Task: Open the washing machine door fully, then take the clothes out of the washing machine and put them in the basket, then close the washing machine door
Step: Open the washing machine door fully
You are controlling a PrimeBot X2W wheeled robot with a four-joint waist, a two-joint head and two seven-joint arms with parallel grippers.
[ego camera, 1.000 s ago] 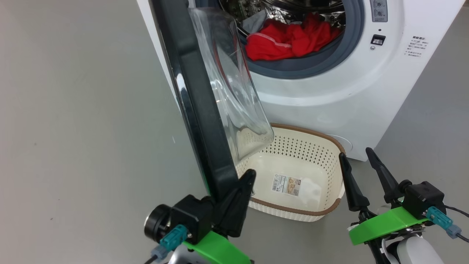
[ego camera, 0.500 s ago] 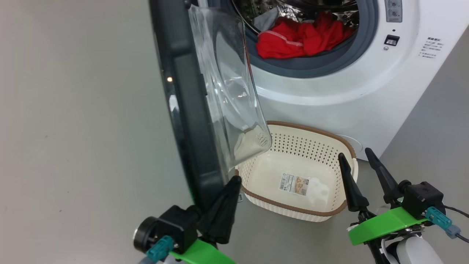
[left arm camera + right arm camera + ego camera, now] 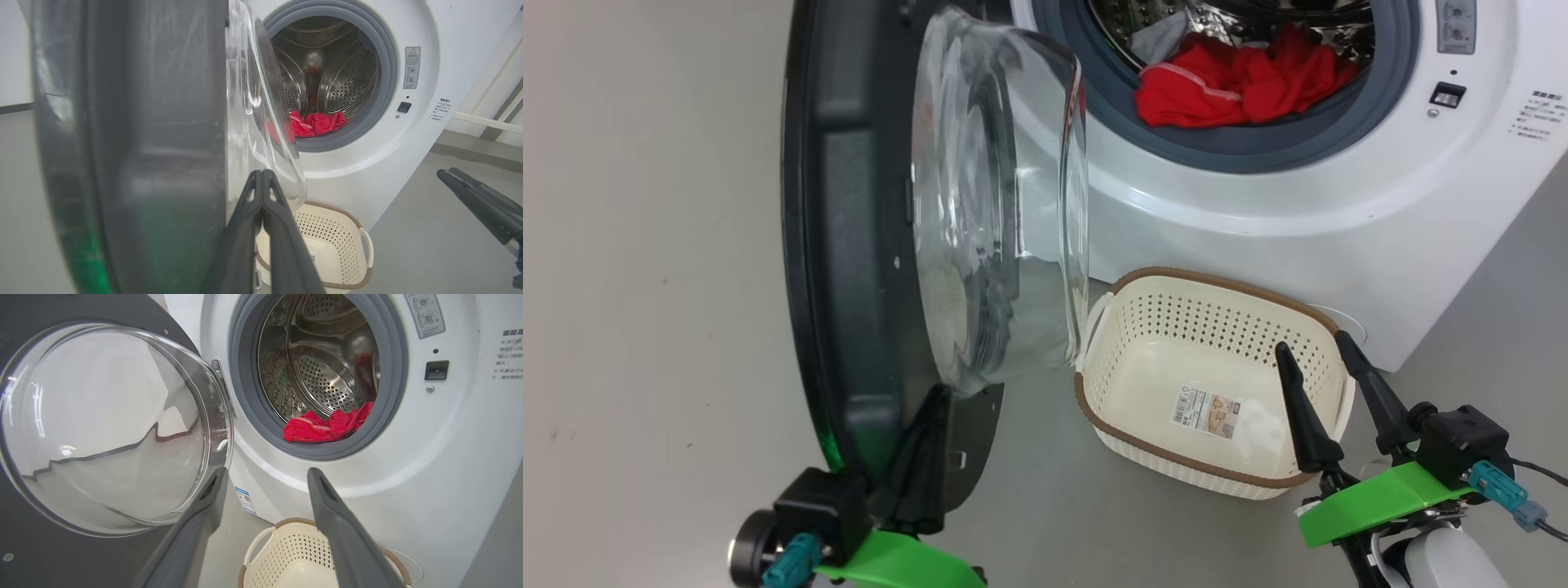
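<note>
Washer [image 3: 1258,212]: at the back right, on the floor [image 3: 645,327].
Door [image 3: 849,245]: swung out to the left of the washer's opening, its glass [image 3: 996,229] bulging right, toward the basket.
Clothes [image 3: 1241,90]: in the drum [image 3: 327,375], at its bottom front.
Basket [image 3: 1176,327]: on the floor before the washer, just right of the door.
Left gripper [image 3: 938,400]: at the door's lower edge, inner side.
Right gripper [image 3: 1312,343]: by the basket's right end.

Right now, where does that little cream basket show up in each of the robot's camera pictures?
Head view: the basket sits lower centre-right, on the floor before the washing machine.
Left wrist view: bottom centre-right, below the machine's round opening.
Right wrist view: bottom centre, cut off by the lower edge.
Shared landmark: the red clothes in the drum, above the basket in every view.
</note>
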